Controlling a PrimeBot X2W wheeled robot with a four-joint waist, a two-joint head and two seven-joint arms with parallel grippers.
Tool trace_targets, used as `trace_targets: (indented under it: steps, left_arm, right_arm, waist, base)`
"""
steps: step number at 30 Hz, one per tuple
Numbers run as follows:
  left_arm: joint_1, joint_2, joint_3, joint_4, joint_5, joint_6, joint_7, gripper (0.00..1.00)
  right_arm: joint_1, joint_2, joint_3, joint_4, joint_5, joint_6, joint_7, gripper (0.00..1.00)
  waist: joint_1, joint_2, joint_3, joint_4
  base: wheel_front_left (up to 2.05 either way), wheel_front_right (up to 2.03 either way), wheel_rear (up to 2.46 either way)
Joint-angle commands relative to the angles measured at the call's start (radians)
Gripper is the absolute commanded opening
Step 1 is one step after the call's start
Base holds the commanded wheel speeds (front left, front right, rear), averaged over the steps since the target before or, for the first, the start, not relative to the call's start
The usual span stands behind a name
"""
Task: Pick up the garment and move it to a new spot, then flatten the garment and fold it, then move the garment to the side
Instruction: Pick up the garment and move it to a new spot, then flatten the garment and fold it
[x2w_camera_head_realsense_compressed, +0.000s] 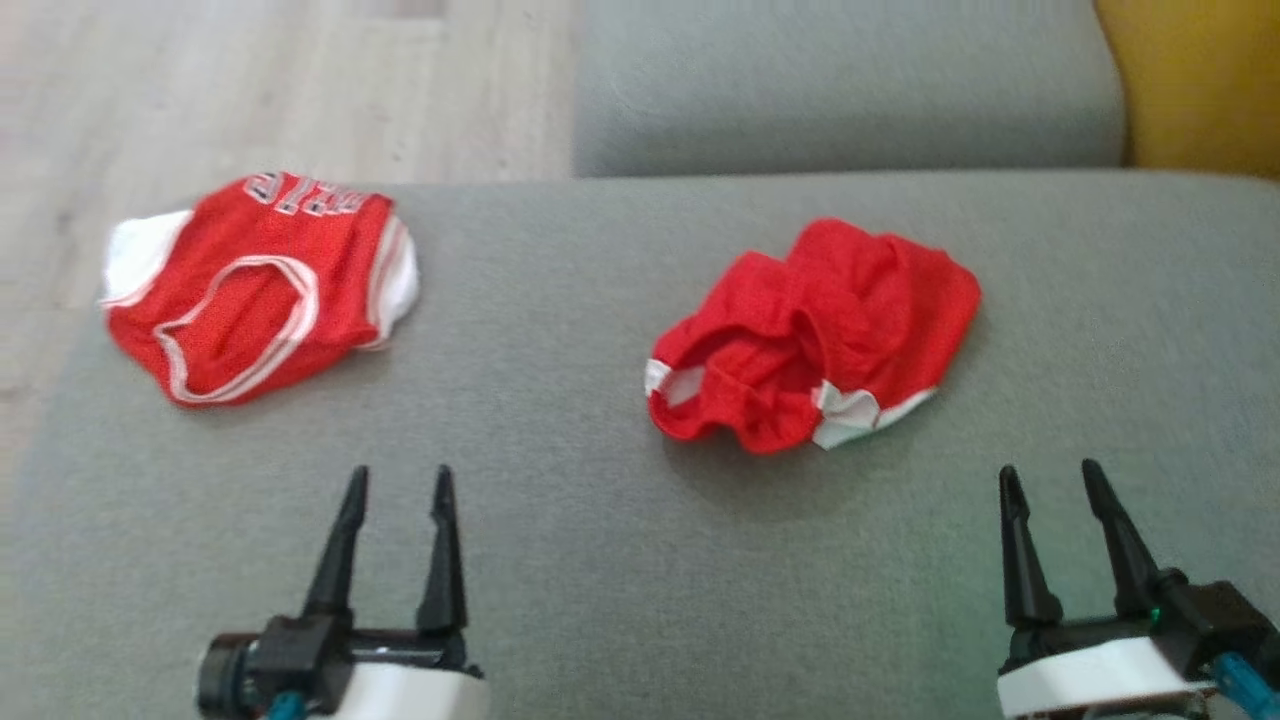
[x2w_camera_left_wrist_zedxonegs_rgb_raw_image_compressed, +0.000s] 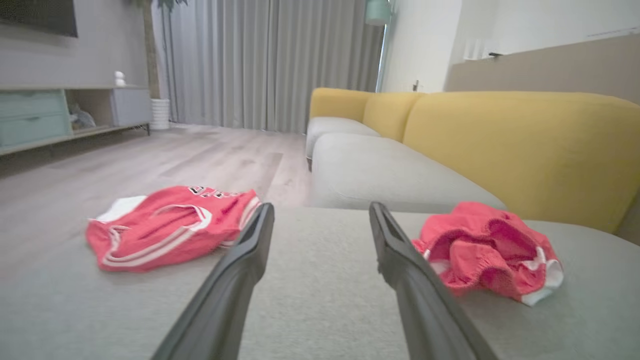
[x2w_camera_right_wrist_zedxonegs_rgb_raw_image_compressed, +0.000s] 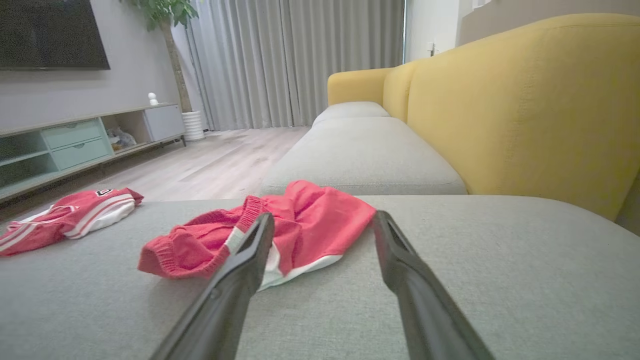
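Two red garments lie on the grey sofa seat (x2w_camera_head_realsense_compressed: 600, 580). A red jersey (x2w_camera_head_realsense_compressed: 260, 285) with white trim and lettering lies roughly folded near the seat's far left edge, also in the left wrist view (x2w_camera_left_wrist_zedxonegs_rgb_raw_image_compressed: 170, 227) and the right wrist view (x2w_camera_right_wrist_zedxonegs_rgb_raw_image_compressed: 65, 217). Red shorts (x2w_camera_head_realsense_compressed: 820, 330) with white trim sit crumpled at centre right (x2w_camera_left_wrist_zedxonegs_rgb_raw_image_compressed: 487, 245) (x2w_camera_right_wrist_zedxonegs_rgb_raw_image_compressed: 300, 220). My left gripper (x2w_camera_head_realsense_compressed: 400, 472) (x2w_camera_left_wrist_zedxonegs_rgb_raw_image_compressed: 321, 206) is open and empty, short of the jersey. My right gripper (x2w_camera_head_realsense_compressed: 1047, 468) (x2w_camera_right_wrist_zedxonegs_rgb_raw_image_compressed: 324, 215) is open and empty, just right of and short of the shorts.
The seat's left edge drops to a wooden floor (x2w_camera_head_realsense_compressed: 250, 90). A second grey seat cushion (x2w_camera_head_realsense_compressed: 850, 80) lies beyond, with the yellow backrest (x2w_camera_head_realsense_compressed: 1190, 80) at the right. A TV cabinet (x2w_camera_right_wrist_zedxonegs_rgb_raw_image_compressed: 75, 142) and curtains (x2w_camera_right_wrist_zedxonegs_rgb_raw_image_compressed: 300, 60) stand far off.
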Motion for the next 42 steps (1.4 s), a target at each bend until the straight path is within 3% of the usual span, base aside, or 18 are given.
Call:
trace_targets:
  steps: [1, 8, 17, 34, 42]
  left_arm:
    - [-0.013, -0.013, 0.073, -0.054, 0.038, -0.018, -0.009, 1.00]
    - [0.073, -0.047, 0.167, -0.108, 0.138, -0.093, -0.009, 1.00]
    - [0.133, -0.082, 0.222, -0.123, 0.183, -0.139, -0.009, 1.00]
    - [0.156, -0.101, 0.230, -0.102, 0.222, -0.171, -0.009, 1.00]
    - [0.148, -0.102, 0.180, -0.082, 0.200, -0.173, -0.010, 1.00]
  right_arm:
    - [-0.019, -0.005, 0.028, -0.032, 0.000, -0.001, -0.003, 1.00]
    - [0.018, -0.005, 0.019, -0.047, 0.011, -0.001, -0.003, 1.00]
    - [0.038, -0.005, 0.034, -0.050, -0.007, -0.001, -0.003, 1.00]
    - [0.059, -0.005, 0.040, -0.047, -0.010, -0.001, -0.003, 1.00]
    - [0.041, -0.005, 0.058, -0.049, -0.025, -0.001, -0.003, 1.00]
  waist:
    - [0.0003, -0.0001, -0.040, 0.036]
    - [0.0003, -0.0001, -0.062, 0.047]
    - [0.0003, -0.0001, -0.069, 0.036]
    - [0.0003, -0.0001, -0.089, 0.032]
    - [0.0003, -0.0001, -0.071, -0.013]
  base:
    - [0.00, 0.00, 0.00]
    - [0.00, 0.00, 0.00]
    - [0.00, 0.00, 0.00]
    - [0.00, 0.00, 0.00]
    - [0.00, 0.00, 0.00]
